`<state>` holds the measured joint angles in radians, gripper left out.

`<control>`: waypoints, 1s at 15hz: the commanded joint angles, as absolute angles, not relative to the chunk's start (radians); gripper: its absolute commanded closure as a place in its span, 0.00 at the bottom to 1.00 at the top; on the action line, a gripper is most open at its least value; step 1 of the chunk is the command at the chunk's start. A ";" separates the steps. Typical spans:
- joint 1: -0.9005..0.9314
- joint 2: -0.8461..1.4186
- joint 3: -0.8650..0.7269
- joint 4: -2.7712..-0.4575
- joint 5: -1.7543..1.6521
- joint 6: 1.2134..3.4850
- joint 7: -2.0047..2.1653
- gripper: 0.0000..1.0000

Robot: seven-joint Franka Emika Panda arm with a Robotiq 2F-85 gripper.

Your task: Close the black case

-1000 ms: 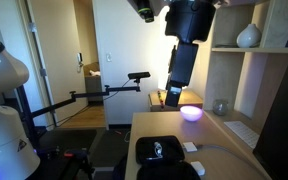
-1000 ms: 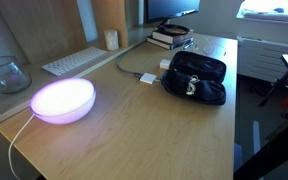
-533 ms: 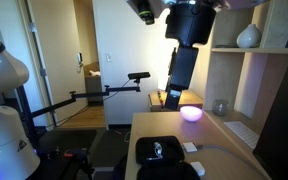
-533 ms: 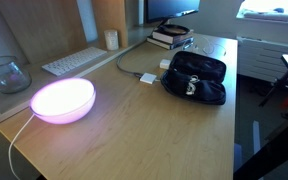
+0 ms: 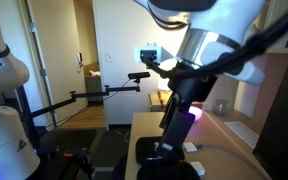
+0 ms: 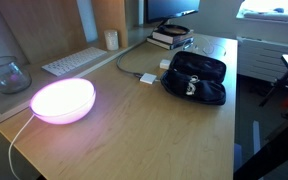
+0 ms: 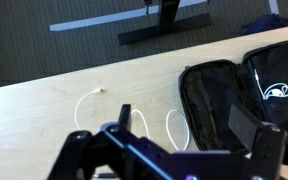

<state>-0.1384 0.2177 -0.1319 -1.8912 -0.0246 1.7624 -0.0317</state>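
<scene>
The black case lies open on the wooden desk, its two halves spread flat, with a pale item inside. In the wrist view the case is at the right, still open. In an exterior view it shows low down, partly behind my arm. My gripper is open and empty, its fingers spread wide, and it hangs well above the desk to one side of the case. The gripper is out of view in the exterior view that shows the whole desk.
A glowing pink lamp, a glass bowl and a keyboard stand on the desk. A small white block with a white cable lies beside the case. A monitor foot and books are behind.
My arm has swung down and across in front of the exterior camera, now covering part of the lamp there. The case has not moved and stays open.
</scene>
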 commanded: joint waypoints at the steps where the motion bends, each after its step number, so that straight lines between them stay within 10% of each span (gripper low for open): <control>1: -0.141 0.300 -0.133 -1.865 -0.049 1.754 -0.027 0.00; 15: -0.174 0.335 -0.089 -2.037 -0.077 2.232 -0.329 0.00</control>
<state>-0.1441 0.3799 -0.1121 -1.9667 -0.1057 2.1434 -0.2608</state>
